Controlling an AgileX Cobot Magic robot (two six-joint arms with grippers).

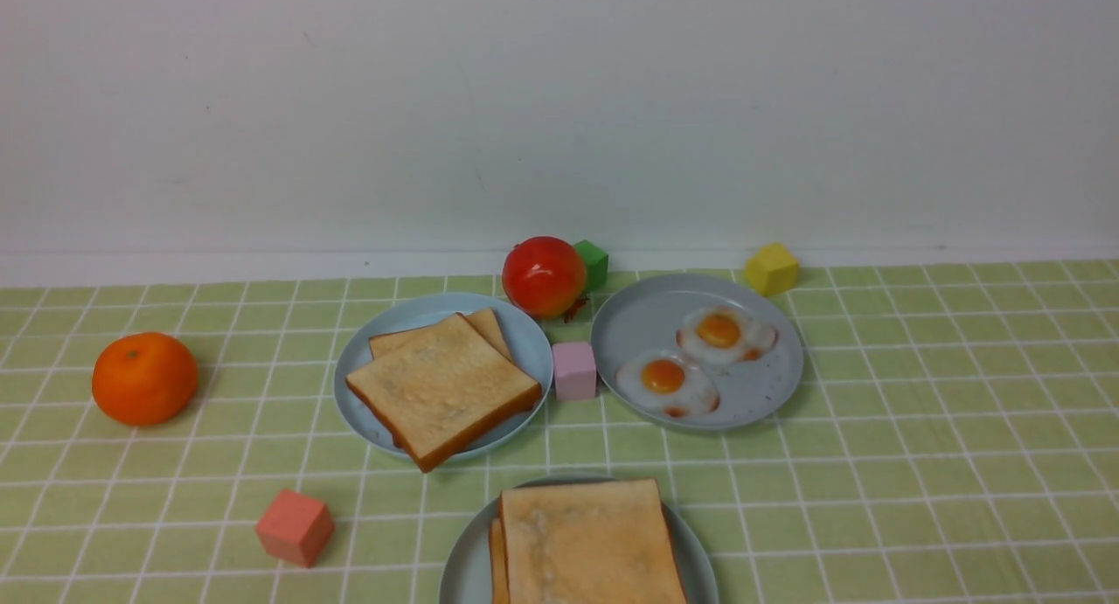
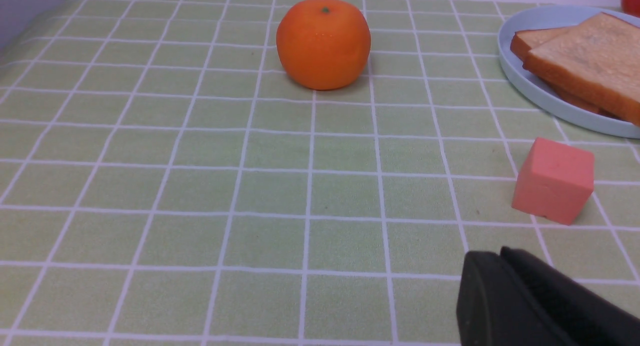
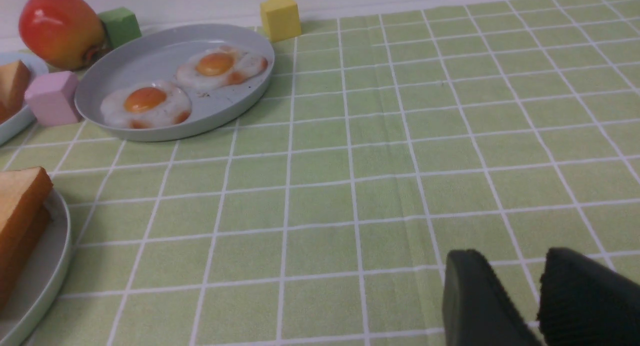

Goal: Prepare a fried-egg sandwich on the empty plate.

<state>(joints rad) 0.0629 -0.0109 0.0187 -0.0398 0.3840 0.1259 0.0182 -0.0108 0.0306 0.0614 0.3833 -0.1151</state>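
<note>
Left end effector (image 2: 505, 266), pads pressed together, and right end effector (image 3: 520, 286), slightly parted, hang empty and low over the bench (image 1: 918, 464). Nearest plate (image 1: 459, 560) bears the sandwich (image 1: 586, 543), top toast squared; spare toast (image 1: 441, 387) and eggs (image 1: 695, 359) lie behind.

No legible text, label, brand, number or sign appears in any view. The surfaces in view carry no printed words.
</note>
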